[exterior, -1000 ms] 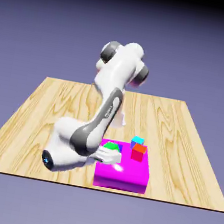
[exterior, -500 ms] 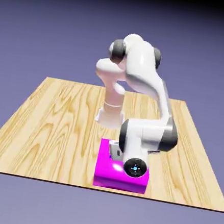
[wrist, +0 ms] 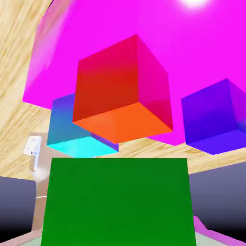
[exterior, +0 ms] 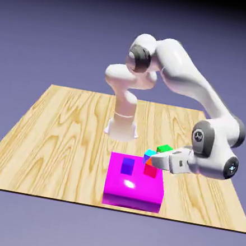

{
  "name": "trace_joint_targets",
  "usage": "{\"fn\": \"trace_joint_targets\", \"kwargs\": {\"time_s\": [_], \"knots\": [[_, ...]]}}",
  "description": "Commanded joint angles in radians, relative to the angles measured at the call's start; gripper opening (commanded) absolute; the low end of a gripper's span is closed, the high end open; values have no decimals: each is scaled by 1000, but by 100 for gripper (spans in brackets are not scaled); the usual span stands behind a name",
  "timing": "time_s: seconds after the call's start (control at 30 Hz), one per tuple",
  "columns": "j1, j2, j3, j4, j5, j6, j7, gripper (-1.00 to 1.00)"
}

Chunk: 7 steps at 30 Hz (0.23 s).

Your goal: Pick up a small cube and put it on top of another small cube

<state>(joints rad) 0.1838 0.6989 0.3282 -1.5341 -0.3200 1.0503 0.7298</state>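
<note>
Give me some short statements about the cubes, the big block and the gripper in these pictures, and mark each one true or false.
1. The gripper is shut on the green cube. True.
2. The green cube rests on the purple cube. False: the gripper holds it in the air, near the red cube.
3. The purple cube sits on top of the magenta block. True.
4. The red cube lies on the bare wooden table. False: it sits on the magenta block.
5. In the hand view, the red cube shows beyond the green cube. True.
6. The cyan cube is stacked on the purple cube. False: they are apart.
</note>
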Motion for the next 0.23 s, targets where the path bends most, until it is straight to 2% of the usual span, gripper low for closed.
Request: {"fn": "trace_joint_targets", "kwargs": {"time_s": [0.0,0.1,0.13,0.2], "knots": [[-7,-11,0,-36,-1,25,2,-100],[-28,-44,1,-142,1,96,11,-100],[-28,-44,1,-142,1,96,11,100],[-21,-33,1,-105,1,71,8,100]]}}
